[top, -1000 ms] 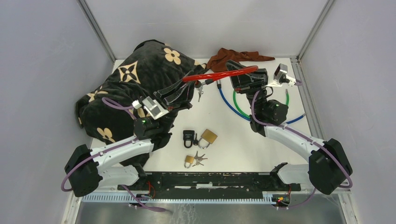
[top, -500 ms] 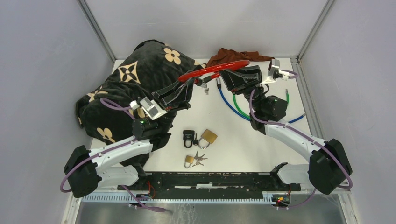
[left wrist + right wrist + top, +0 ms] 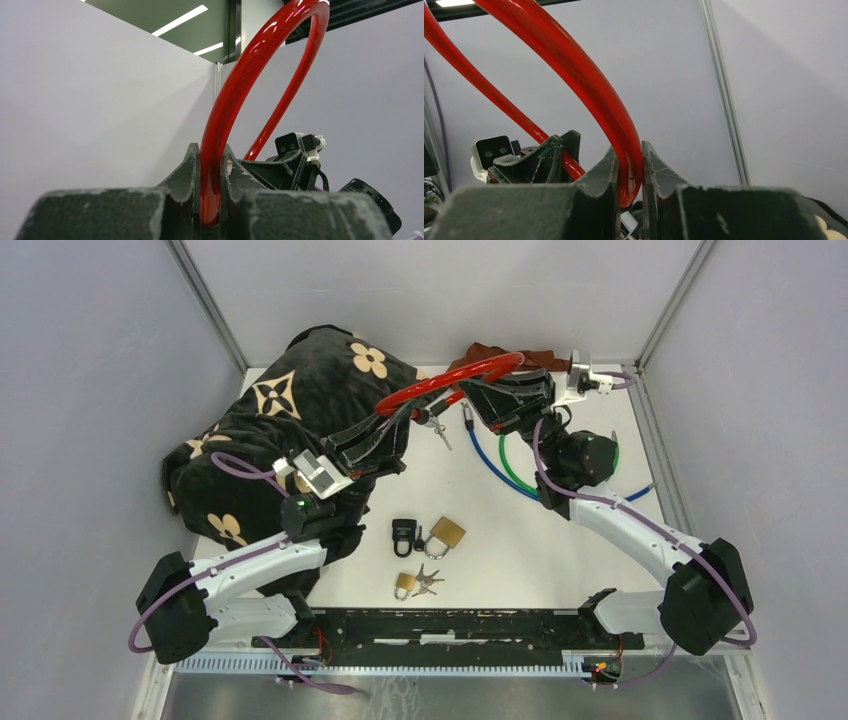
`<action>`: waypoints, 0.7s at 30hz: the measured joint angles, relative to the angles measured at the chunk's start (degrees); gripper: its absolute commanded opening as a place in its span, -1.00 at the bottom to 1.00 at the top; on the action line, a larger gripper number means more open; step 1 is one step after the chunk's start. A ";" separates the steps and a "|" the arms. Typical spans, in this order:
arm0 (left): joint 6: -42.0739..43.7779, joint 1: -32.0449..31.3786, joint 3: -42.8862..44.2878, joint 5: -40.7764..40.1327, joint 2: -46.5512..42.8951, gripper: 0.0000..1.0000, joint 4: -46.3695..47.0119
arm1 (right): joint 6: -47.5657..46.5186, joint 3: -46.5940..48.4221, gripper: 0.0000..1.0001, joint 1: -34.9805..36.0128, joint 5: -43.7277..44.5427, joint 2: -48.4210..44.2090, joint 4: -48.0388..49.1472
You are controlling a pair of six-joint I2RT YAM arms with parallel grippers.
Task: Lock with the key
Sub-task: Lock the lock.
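Note:
A red cable lock (image 3: 450, 383) hangs in an arc above the table between both grippers. My left gripper (image 3: 393, 428) is shut on its left end, and the cable (image 3: 240, 100) rises from between the fingers (image 3: 189, 165) in the left wrist view (image 3: 210, 167). My right gripper (image 3: 482, 392) is shut on the right part, with the cable (image 3: 589, 85) clamped between the fingers (image 3: 655, 167) in the right wrist view (image 3: 628, 172). A small key (image 3: 441, 432) dangles from the cable's dark lock end between the grippers.
A black blanket with beige flowers (image 3: 290, 410) fills the back left. A brown cloth (image 3: 478, 356) lies at the back. Blue (image 3: 490, 465) and green (image 3: 513, 475) cables lie under the right arm. A black padlock (image 3: 404, 533), a brass padlock (image 3: 447, 532) and a small padlock with keys (image 3: 407, 583) lie at front centre.
The right gripper has moved left and turned a little. The red cable is still in a raised arc. The left gripper has shifted slightly.

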 measured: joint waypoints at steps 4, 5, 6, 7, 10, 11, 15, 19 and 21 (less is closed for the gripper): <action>0.00 0.00 0.00 -0.04 -0.07 -0.96 0.22 | 0.02 0.22 -0.45 0.04 -0.90 0.39 -0.59; 0.00 0.02 0.00 -0.04 -0.07 -0.96 0.22 | -0.11 0.28 -0.41 0.04 -1.29 0.46 -0.66; -0.02 0.02 0.00 -0.04 -0.07 -0.96 0.24 | -0.35 0.42 -0.38 0.04 -2.05 0.50 -0.92; -0.04 0.00 0.00 0.00 -0.07 -0.96 0.20 | -0.59 0.48 -0.35 0.09 -3.19 0.50 -1.20; -0.09 0.00 0.00 0.20 -0.20 -0.96 0.28 | -2.60 1.60 -0.26 0.79 -7.30 0.52 -3.48; -0.11 0.00 0.00 0.24 -0.33 -0.96 0.35 | -3.17 2.10 -0.21 0.87 -8.46 0.52 -4.13; -0.20 0.00 0.00 0.42 -1.09 -0.96 0.61 | -5.20 3.69 -0.01 0.39 -13.11 0.39 -5.20; -0.44 0.00 -0.02 0.39 -1.73 -0.96 0.66 | -7.85 5.14 0.13 -0.35 -17.68 -0.13 -7.85; -0.57 0.00 -0.02 0.39 -2.01 -0.96 0.74 | -10.36 7.08 0.19 -0.48 -20.06 -0.26 -11.15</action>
